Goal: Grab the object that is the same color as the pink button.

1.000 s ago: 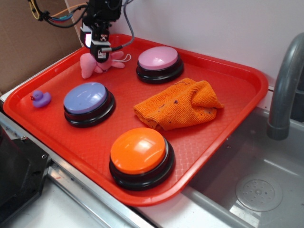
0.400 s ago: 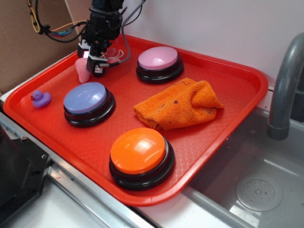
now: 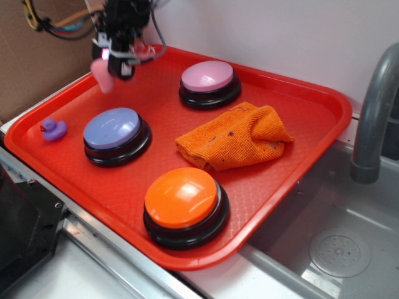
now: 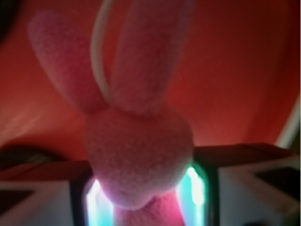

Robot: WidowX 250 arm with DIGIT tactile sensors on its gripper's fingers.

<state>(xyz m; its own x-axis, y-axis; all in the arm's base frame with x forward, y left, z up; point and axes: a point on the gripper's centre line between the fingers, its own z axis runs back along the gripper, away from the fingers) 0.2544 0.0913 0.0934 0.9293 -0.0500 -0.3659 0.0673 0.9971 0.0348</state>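
With the claw (image 3: 120,62) clamped on the pink plush toy (image 4: 138,155), whose body sits squeezed between the two pads while the ears and white string loop dangle free, the grab looks done and the step in hand is the lift. The toy hangs above the far left corner of the red tray (image 3: 299,162), left of the pink button (image 3: 208,77). What remains, I judge, is holding the squeeze steady so the soft body does not slip out.

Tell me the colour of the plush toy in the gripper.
Pink; the plush toy shows best in the wrist view.

Three push buttons (image 3: 207,76) (image 3: 113,129) (image 3: 182,197), one orange cloth (image 3: 237,137), one purple duck (image 3: 53,129), one pink plush (image 4: 136,141), one red tray (image 3: 312,118).
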